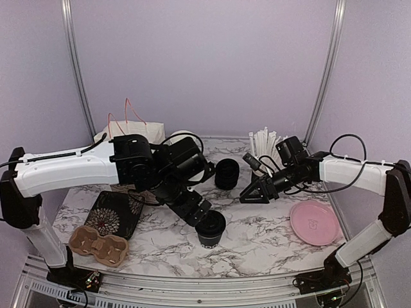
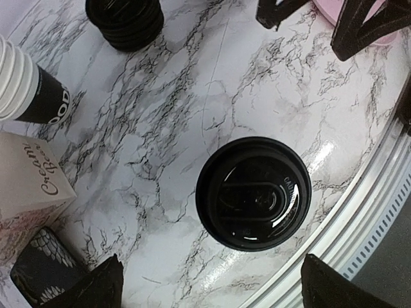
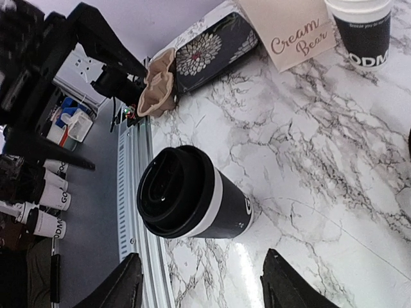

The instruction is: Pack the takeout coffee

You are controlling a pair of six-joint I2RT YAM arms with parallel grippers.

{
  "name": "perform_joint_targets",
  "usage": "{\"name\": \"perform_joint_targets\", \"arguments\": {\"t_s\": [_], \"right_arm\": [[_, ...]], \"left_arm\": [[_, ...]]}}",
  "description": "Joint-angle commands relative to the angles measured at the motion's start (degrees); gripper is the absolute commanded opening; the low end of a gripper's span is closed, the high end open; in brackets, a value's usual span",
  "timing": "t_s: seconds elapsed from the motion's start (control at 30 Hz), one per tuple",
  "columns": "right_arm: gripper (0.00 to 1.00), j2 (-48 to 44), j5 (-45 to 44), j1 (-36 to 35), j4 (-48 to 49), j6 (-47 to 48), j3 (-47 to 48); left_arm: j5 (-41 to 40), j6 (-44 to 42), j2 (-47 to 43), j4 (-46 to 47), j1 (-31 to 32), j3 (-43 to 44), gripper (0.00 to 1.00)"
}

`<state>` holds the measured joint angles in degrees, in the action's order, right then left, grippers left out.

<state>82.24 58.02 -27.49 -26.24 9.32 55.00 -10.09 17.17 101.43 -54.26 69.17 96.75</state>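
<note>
One takeout coffee [image 1: 210,228] stands upright near the table's front edge: a black cup with a black lid, seen from above in the left wrist view [image 2: 253,192] and from the side, with a white band under its lid, in the right wrist view [image 3: 192,192]. My left gripper [image 1: 198,213] hovers just above and left of it, open. Its fingertips [image 2: 103,282] frame bare marble short of the cup. My right gripper [image 1: 255,190] hangs open to the cup's right, pointing toward it, with nothing between its fingers [image 3: 289,285].
A cardboard cup carrier [image 1: 98,246] and a black floral pouch [image 1: 115,212] lie front left. The "Cream Bear" paper bag [image 1: 131,131], nested cups [image 3: 363,29], a stack of black lids [image 1: 227,173] and a straw cup [image 1: 266,147] stand behind. A pink plate [image 1: 314,222] lies right.
</note>
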Motion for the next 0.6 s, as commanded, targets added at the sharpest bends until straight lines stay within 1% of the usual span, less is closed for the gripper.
{"name": "perform_joint_targets", "arguments": {"t_s": [0.0, 0.1, 0.17, 0.23, 0.37, 0.57], "right_arm": [[0.56, 3.4, 2.7, -1.8, -3.8, -2.9, -1.5], [0.51, 4.9, 4.6, -4.7, -2.5, -4.4, -2.4], [0.50, 6.4, 5.9, -6.6, -1.8, -5.4, -2.1], [0.50, 7.9, 7.0, -7.8, -1.1, -6.4, -1.5], [0.48, 11.3, 8.4, -8.4, -0.7, -7.4, 0.0], [0.45, 14.6, 9.5, -8.4, -1.6, -7.2, 2.8]], "left_arm": [[0.1, 12.2, -8.0, 10.7, -1.4, -11.4, 0.95], [4.4, 19.8, -14.0, 21.1, -2.9, -20.6, 0.88], [8.3, 24.4, -17.3, 28.5, -4.4, -27.1, 0.84], [10.5, 27.2, -19.2, 33.5, -5.4, -31.6, 0.81], [13.3, 28.7, -19.3, 38.0, -6.4, -34.7, 0.78], [15.0, 28.0, -15.7, 40.2, -7.0, -33.8, 0.76]]}}
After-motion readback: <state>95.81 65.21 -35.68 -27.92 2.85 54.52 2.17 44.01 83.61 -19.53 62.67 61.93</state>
